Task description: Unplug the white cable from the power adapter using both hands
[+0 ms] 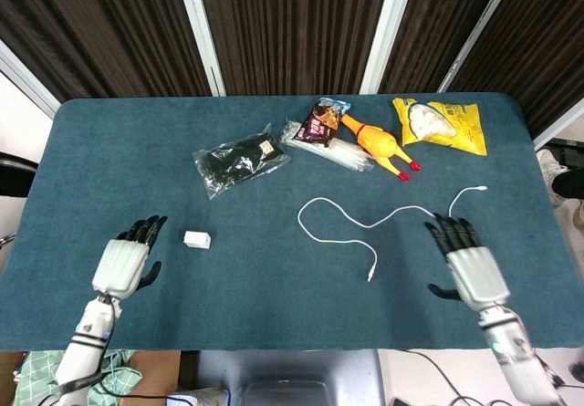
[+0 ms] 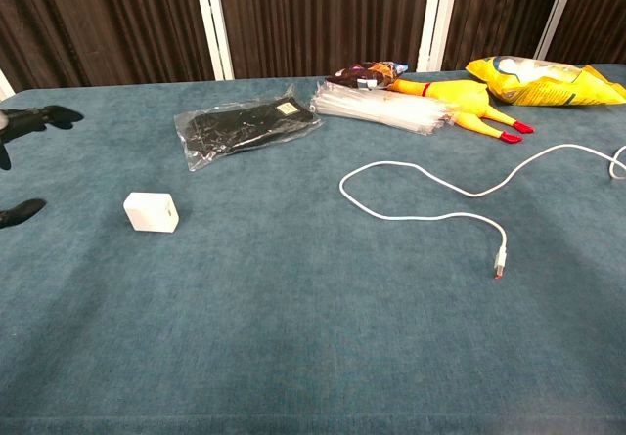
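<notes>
The white power adapter [image 1: 196,239] [image 2: 151,212] lies alone on the blue table, left of centre. The white cable [image 1: 365,225] [image 2: 435,203] lies loose in a winding curve at centre right, its plug end [image 2: 500,260] free and apart from the adapter. My left hand [image 1: 125,262] hovers left of the adapter with fingers spread and nothing in it; only its fingertips [image 2: 29,122] show at the chest view's left edge. My right hand [image 1: 465,262] is open to the right of the cable, holding nothing, and is outside the chest view.
At the back of the table lie a clear bag with black contents [image 1: 239,160], a bundle of clear straws with a snack packet [image 1: 321,132], a yellow rubber chicken [image 1: 381,146] and a yellow chip bag [image 1: 443,123]. The table's front edge [image 1: 292,347] runs close to both hands.
</notes>
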Robot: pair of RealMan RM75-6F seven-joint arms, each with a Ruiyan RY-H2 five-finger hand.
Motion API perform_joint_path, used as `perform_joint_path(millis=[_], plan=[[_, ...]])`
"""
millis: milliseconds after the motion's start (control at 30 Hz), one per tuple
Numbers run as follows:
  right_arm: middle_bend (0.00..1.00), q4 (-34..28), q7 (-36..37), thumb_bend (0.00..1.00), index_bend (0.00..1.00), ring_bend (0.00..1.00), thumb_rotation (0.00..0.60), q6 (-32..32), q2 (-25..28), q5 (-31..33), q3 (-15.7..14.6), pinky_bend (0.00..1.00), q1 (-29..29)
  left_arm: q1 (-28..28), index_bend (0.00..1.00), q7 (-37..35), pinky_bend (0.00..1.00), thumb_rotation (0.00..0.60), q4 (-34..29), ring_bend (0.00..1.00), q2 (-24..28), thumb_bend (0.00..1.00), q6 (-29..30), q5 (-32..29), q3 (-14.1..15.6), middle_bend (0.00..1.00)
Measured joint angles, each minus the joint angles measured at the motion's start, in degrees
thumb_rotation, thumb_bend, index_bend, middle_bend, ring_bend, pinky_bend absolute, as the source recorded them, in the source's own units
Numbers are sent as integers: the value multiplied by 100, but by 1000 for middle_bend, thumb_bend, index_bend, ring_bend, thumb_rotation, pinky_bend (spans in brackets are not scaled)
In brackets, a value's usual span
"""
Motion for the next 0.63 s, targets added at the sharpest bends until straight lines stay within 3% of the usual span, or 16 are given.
perform_joint_path(millis=[267, 467, 633], plan=[[0, 563, 100, 157, 0, 0, 600, 1358, 36, -756, -447, 0, -1052, 655, 0, -1816, 76, 600, 699, 0, 358, 412, 709, 1152, 650, 0], [0, 726, 322, 156, 0, 0, 600, 1787, 64, -850, -422, 0, -1308, 941, 0, -3163, 63, 600, 1179, 0, 669, 402, 1042, 1456, 892, 0], [0, 754, 678, 155, 0, 0, 600, 1582, 194, -845, -349, 0, -1358, 1091, 0, -3778, 63, 600, 1416, 0, 994, 406, 1193, 1835, 1035, 0]])
